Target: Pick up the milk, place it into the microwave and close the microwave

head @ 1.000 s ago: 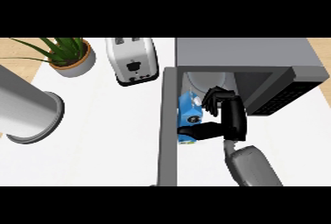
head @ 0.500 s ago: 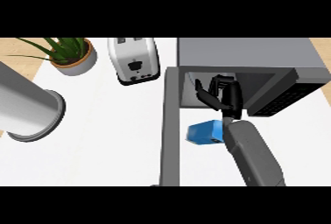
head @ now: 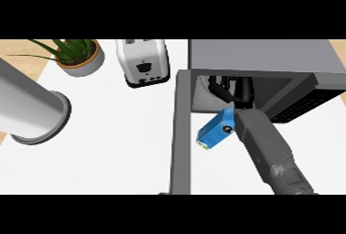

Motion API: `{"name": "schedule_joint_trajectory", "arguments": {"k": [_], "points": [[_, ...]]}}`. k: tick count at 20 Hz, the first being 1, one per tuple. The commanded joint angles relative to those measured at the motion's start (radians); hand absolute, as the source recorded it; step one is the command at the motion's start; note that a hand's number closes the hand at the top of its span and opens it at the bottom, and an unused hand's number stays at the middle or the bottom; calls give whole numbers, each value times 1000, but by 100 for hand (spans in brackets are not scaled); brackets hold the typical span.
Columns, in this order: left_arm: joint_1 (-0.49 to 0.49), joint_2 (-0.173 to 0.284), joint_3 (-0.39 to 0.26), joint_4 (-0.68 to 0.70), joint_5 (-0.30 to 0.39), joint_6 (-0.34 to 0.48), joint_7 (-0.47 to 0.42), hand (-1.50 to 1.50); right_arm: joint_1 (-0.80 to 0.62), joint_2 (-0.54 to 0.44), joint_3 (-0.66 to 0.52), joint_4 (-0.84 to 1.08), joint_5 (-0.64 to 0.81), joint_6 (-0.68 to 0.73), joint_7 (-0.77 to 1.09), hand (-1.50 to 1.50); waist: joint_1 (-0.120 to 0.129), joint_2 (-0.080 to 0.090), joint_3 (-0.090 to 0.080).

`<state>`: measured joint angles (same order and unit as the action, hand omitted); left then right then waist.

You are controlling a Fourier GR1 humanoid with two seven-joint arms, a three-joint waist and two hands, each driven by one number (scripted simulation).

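head view: my right hand (head: 238, 93) reaches into the open microwave (head: 260, 59) at upper right; whether my fingers grip the tilted blue milk carton (head: 218, 130) i cannot tell.

blue milk carton (head: 218, 130), grey microwave (head: 260, 55), white toaster (head: 143, 62)

The table (head: 101, 160) is a smooth, matt white, with a pale wood-look surface beyond its left and right edges. The microwave (head: 263, 57) looks like matt grey metal, its open door (head: 181, 132) the same dull grey. The milk (head: 218, 130) is a blue carton, smooth like printed card. The toaster (head: 143, 61) shines like polished metal with white sides. The plant pot (head: 82, 64) has a matt, earthen look. The right hand (head: 238, 93) is black and faintly glossy, its forearm smooth grey plastic.
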<state>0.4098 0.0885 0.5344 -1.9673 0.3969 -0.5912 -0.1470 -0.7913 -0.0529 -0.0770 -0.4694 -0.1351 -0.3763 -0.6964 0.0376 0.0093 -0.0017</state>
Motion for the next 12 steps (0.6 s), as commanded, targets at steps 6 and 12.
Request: {"name": "schedule_joint_trajectory", "arguments": {"k": [6,12], "points": [[-61,33,21,92,8,-23,-19,-150,-185,11,-9,220,85,-174,-88,150,17,10,2],[-80,48,14,98,19,-21,11,-150,-259,-4,52,304,189,-387,-66,150,35,17,2]]}}
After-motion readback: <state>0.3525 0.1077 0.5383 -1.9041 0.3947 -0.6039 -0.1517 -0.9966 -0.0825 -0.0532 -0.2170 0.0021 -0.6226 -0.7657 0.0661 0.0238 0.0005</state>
